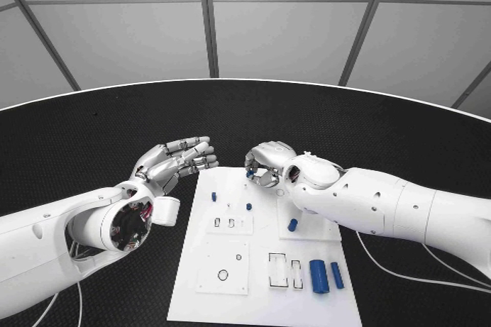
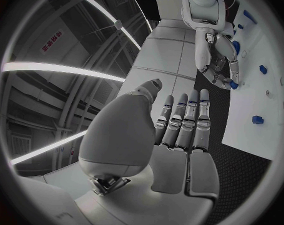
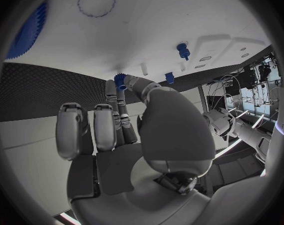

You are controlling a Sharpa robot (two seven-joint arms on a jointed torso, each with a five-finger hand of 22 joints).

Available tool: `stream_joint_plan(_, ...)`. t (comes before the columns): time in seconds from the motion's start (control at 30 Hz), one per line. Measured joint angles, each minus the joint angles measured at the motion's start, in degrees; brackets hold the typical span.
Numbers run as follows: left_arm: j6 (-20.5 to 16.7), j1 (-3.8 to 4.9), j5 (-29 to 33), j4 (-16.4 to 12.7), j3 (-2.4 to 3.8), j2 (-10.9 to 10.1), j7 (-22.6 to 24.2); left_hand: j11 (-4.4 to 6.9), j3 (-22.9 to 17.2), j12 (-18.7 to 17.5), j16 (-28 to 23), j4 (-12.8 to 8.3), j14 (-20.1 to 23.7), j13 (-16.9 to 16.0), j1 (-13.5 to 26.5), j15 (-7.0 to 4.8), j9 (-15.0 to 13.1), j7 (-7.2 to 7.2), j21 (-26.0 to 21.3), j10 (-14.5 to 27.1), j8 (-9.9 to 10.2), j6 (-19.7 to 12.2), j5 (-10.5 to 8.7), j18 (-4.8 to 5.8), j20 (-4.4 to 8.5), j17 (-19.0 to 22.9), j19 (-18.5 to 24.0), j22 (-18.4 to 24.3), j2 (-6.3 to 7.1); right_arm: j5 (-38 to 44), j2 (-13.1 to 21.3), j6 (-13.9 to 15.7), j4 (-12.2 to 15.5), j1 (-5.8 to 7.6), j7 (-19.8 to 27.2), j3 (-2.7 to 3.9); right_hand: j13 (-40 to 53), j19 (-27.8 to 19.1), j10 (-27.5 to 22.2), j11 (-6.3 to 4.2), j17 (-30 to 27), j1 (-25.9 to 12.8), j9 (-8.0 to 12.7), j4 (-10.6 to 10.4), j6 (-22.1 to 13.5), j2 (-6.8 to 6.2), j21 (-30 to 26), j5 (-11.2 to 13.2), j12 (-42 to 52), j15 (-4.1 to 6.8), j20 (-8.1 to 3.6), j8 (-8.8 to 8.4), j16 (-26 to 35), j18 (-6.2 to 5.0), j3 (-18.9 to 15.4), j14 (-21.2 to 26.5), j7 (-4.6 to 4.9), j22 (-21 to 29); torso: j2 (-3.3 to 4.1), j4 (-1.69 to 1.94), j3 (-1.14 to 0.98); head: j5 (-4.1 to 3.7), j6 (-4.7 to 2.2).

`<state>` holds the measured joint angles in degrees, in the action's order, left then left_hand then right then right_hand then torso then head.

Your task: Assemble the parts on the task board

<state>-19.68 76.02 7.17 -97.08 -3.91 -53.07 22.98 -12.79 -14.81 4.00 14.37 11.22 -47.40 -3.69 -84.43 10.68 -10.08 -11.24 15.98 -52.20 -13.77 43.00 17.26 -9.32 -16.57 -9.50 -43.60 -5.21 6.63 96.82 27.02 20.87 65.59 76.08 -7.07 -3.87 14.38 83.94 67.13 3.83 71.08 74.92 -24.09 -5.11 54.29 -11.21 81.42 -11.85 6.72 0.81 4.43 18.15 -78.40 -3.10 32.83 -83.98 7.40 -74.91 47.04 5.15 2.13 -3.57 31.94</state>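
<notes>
The white task board (image 1: 220, 270) lies in the middle of the black table. My right hand (image 1: 268, 164) hovers curled over the board's far edge and pinches a small blue toothed part (image 3: 120, 80) between thumb and fingertip; the left wrist view shows that part (image 2: 233, 85) at its fingertips. My left hand (image 1: 179, 160) hangs above the table just left of the board's far corner, fingers straight and holding nothing. A small blue peg (image 1: 214, 196), a short blue piece (image 1: 293, 225) and two blue cylinders (image 1: 318, 276) lie on the board.
A large blue gear (image 3: 26, 32) and a blue peg (image 3: 183, 50) sit on the board near my right hand. Thin cables (image 1: 394, 274) run over the table right of the board. The table's curved far edge (image 1: 245, 81) lies well behind both hands.
</notes>
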Motion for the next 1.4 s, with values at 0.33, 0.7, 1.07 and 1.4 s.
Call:
stream_joint_plan(0.33,0.2,0.02,0.0,0.2,0.00,0.0,-0.1,0.00,-0.2,0.0,0.0,0.1,0.0,0.0,0.0,0.01,0.1,0.00,0.0,0.0,0.0,0.0,0.00,0.00,0.00,0.0,0.0,0.1,0.00,0.0,0.0,-3.0,-0.6,0.19,0.3,-0.01,-2.3,-1.5,-5.5,1.68,-3.0,-1.5,2.1,-1.1,-6.6,-2.19,-4.4,2.3,-2.7,-1.03,1.94,-5.55,1.6,0.01,-0.6,-0.1,0.77,1.6,0.03,-0.05,-0.03,0.17,-0.09)
stream_joint_plan(0.7,0.4,0.02,0.0,0.6,0.00,0.1,-0.2,-0.20,-0.6,0.0,-0.2,-0.3,0.2,0.0,0.0,0.20,0.1,0.20,0.0,0.2,0.2,-0.2,0.00,0.00,0.00,0.0,0.0,0.1,0.00,-1.1,2.9,0.2,2.8,0.20,0.6,-0.01,-2.5,-1.5,-4.4,1.22,-3.6,-1.5,2.0,-1.3,-5.4,-2.19,-4.2,1.1,-2.1,-1.19,1.90,-5.55,2.1,0.00,-0.7,0.0,0.28,0.9,0.07,-0.10,-0.21,0.06,-0.37)
stream_joint_plan(1.07,1.0,-0.01,0.0,2.1,-0.02,0.7,-0.2,-0.20,-0.8,0.0,-0.2,-0.5,0.2,0.0,0.0,0.20,0.1,0.20,0.0,0.2,0.2,-0.2,0.00,0.01,0.00,0.0,0.0,0.2,0.00,-13.6,14.6,4.0,14.1,0.20,-0.4,0.94,0.8,-0.2,8.3,-0.37,-0.6,-2.0,1.4,-2.0,-2.8,-3.50,-1.2,0.0,4.0,0.01,0.57,-4.84,-0.5,0.01,-1.4,0.1,0.88,0.0,-0.19,-0.95,-0.96,-0.23,-1.09)
stream_joint_plan(1.4,1.6,-0.04,0.0,3.6,-0.03,1.5,-0.3,-0.20,-0.8,0.0,-0.2,-0.5,0.2,0.0,0.0,0.20,0.1,0.20,0.0,0.2,0.2,-0.2,0.00,0.00,0.00,0.0,0.0,0.2,0.00,-24.0,21.8,-1.1,15.1,0.20,-5.5,1.23,50.5,0.1,8.2,-0.39,3.9,2.8,-1.1,-8.6,-9.1,-2.40,3.9,-0.7,54.7,0.46,0.04,-0.40,-6.6,0.92,-14.1,0.0,1.37,0.0,-0.64,-1.49,-1.64,-0.35,-1.13)
